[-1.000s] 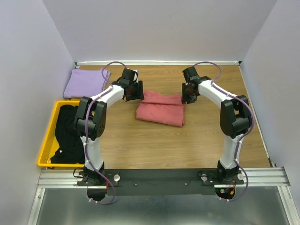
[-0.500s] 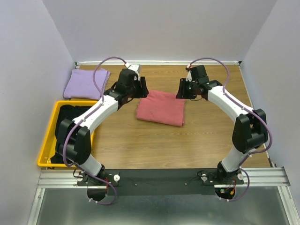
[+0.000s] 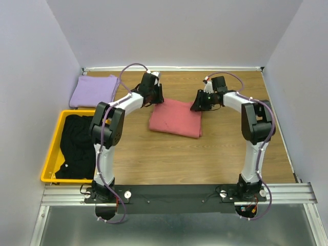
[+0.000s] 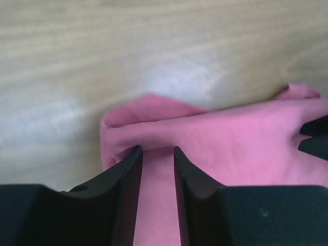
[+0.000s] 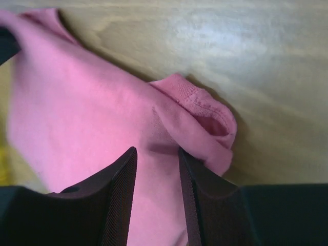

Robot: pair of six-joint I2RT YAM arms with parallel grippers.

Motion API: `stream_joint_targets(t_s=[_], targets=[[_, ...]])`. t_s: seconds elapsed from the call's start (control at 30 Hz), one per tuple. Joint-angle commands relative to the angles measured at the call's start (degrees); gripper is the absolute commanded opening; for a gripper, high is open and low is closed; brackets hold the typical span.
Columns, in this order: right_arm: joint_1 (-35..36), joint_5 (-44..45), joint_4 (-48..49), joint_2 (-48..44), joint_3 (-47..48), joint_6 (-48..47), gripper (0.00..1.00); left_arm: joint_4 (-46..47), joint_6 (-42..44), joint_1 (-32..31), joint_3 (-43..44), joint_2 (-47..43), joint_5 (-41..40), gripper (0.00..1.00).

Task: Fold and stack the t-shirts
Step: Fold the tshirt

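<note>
A salmon-pink t-shirt (image 3: 176, 118) lies folded in a flat rectangle at the middle of the table. My left gripper (image 3: 155, 97) is at its far left corner, jaws part open with no cloth pinched between them. My right gripper (image 3: 199, 104) is at the far right corner, part open the same way over the shirt's edge beside a rolled hem (image 5: 205, 110). A lavender-purple t-shirt (image 3: 95, 90) lies folded at the far left. Black t-shirts (image 3: 77, 146) are piled in the bin.
A yellow plastic bin (image 3: 51, 154) stands at the left edge of the table. White walls close in the left, far and right sides. Bare wood (image 3: 169, 159) lies between the pink shirt and the arm bases.
One second ago the pink shirt showed a loose far strip over its near part; now it lies as one flat rectangle. Both grippers have shifted a little along its far edge, and the arms' elbows have moved.
</note>
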Motion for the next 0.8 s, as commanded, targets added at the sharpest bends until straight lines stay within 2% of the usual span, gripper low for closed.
stream_joint_targets(t_s=[0.0,0.13,0.3,0.4,0.43,0.5,0.53,0.63,0.77], targets=[[-4.63,-11.46,4.26,6.95,4.47,-1.17,0.46,1.48,-1.07,3.83,5.17,5.74,5.46,0.36],[-7.89,-16.03,5.22,10.12,6.93,1.02,0.46,3.5,-4.05,6.74,4.92,7.69,11.87,0.36],[-9.48,-19.21,6.1,8.29,9.13,3.22,0.47,5.96,-5.38,8.24,3.08,6.46,14.97,0.38],[-9.48,-23.34,8.47,6.88,9.49,6.55,0.47,9.55,-6.7,8.85,0.71,2.69,15.85,0.46],[-9.48,-24.3,10.74,5.83,8.88,7.61,0.47,10.61,-7.22,8.86,-1.21,1.46,16.02,0.53],[-9.48,-24.92,12.34,5.12,8.52,9.72,0.47,13.24,-8.71,8.94,-3.24,-2.67,16.02,0.6],[-9.48,-25.54,13.48,5.2,8.52,10.25,0.47,14.31,-9.51,8.86,-5.34,-4.16,16.11,0.61],[-9.48,-26.76,15.41,6.78,8.43,12.44,0.47,20.01,-12.06,8.24,-10.98,-11.27,16.55,0.63],[-9.48,-27.65,20.16,9.77,7.55,14.56,0.47,23.19,-11.36,7.27,-14.24,-12.62,16.9,0.58]])
